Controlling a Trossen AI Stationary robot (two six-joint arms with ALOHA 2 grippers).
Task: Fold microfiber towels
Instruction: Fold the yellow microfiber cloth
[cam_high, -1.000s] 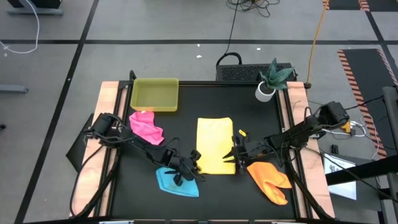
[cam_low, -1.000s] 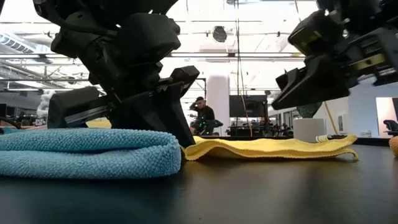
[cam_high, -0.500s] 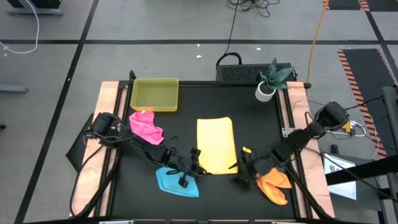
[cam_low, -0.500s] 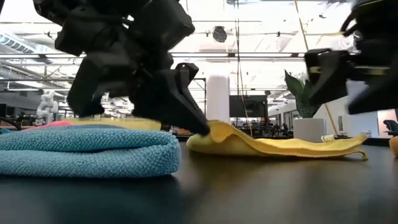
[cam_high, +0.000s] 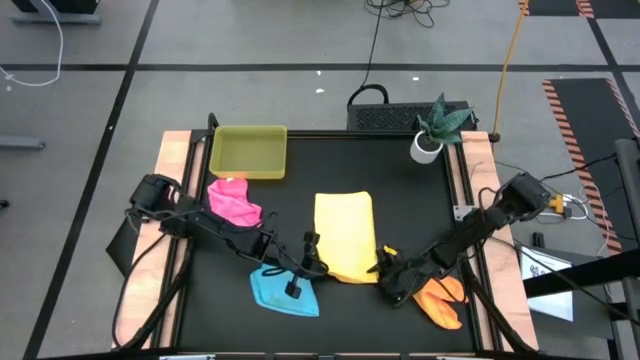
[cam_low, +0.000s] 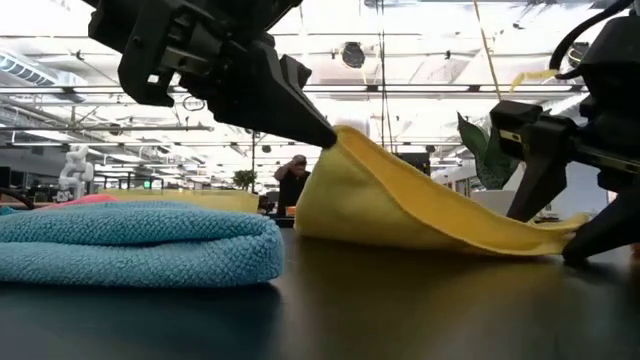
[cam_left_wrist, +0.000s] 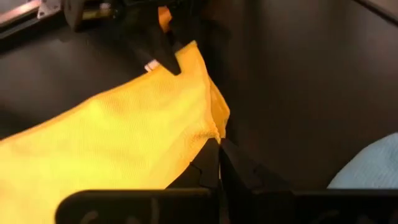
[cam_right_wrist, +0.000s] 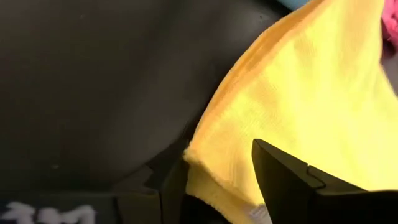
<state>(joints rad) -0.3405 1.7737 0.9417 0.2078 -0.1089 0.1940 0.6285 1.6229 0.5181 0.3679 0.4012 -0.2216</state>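
The yellow towel (cam_high: 345, 235), spread mid-table, is pinched at its near left corner by the left end effector (cam_low: 330, 140) and raised (presumably to start a fold), while its right corner is straddled by the right end effector (cam_right_wrist: 217, 177), fingers spread.

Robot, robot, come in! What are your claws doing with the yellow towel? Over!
Left claw shut on yellow towel, lifting its near left corner. Right claw open around the near right corner, not gripping yet. Blue towel and orange towel lie close by.
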